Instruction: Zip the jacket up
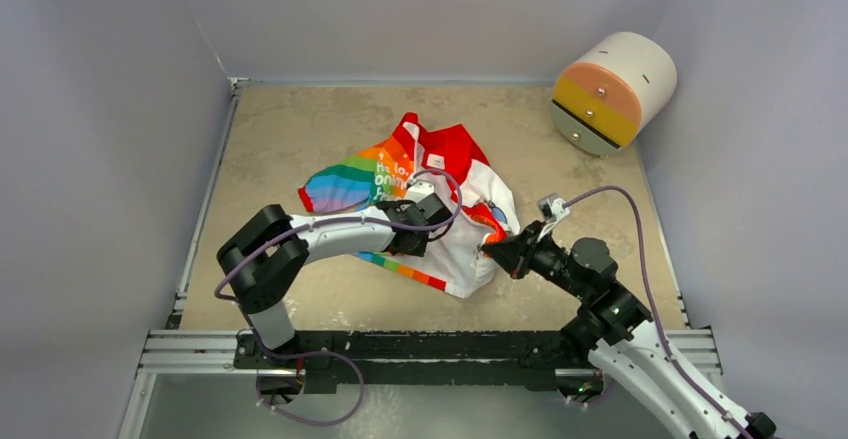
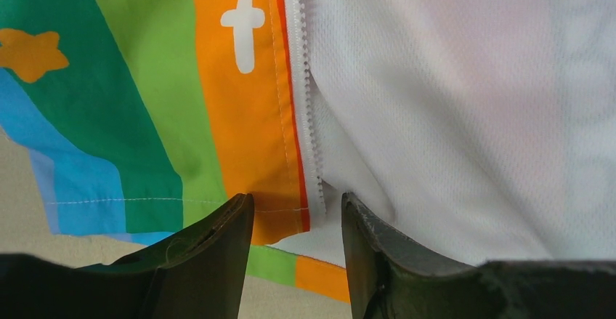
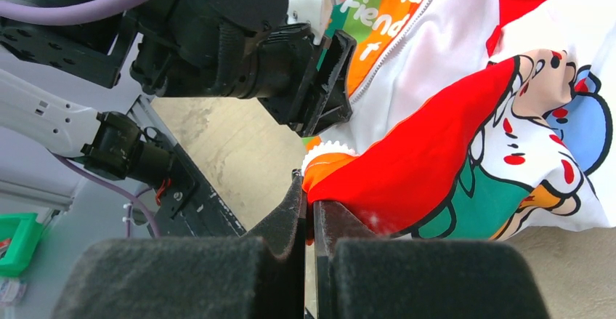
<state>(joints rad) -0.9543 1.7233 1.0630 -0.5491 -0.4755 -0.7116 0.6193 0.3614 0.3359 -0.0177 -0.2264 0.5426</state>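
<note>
The jacket [image 1: 452, 184] lies crumpled in the middle of the table, with its rainbow sleeve to the left, red hood at the back and white lining turned up. My left gripper [image 1: 432, 221] is open and low over the jacket's bottom hem. In the left wrist view the lower end of the white zipper tape [image 2: 311, 123], beside the orange panel [image 2: 250, 108], sits between my open fingers [image 2: 218, 250]. My right gripper [image 1: 497, 251] is shut on a red and orange edge of the jacket [image 3: 407, 166] at its right side and holds it lifted. The left gripper [image 3: 328, 86] also shows in the right wrist view.
A round white container [image 1: 612, 87] with peach and yellow drawer fronts lies at the back right corner. Grey walls enclose the beige table [image 1: 290, 139] on three sides. A black mounting rail [image 1: 430, 344] runs along the near edge.
</note>
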